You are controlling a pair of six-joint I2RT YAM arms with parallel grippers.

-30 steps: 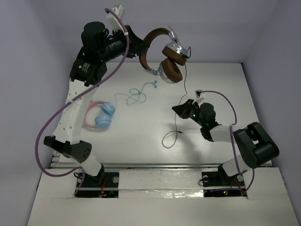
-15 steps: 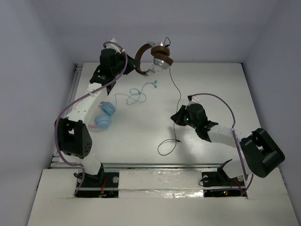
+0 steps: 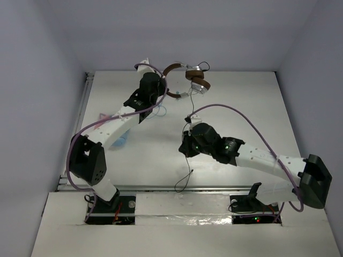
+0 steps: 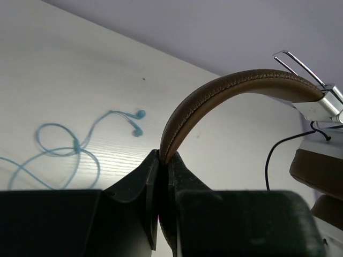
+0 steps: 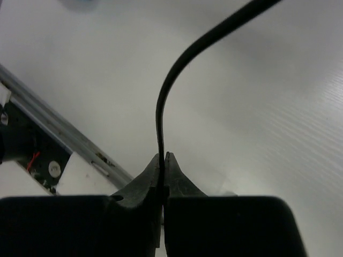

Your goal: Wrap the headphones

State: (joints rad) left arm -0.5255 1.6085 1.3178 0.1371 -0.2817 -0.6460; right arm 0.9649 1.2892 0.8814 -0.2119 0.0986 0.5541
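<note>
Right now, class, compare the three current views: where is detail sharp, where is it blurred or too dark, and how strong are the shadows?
Left wrist: stitching on the headphones and the earbuds is crisp, while the left gripper is near-featureless black. Right wrist: the cable softens towards the top corner, away from the right gripper. Top external: even light, with only faint shadows on the table.

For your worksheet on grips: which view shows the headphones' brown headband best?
The left wrist view: the headband spans the frame, pinched in the left gripper. The top external view shows the headphones small and distant; the right wrist view shows only the black cable.
</note>
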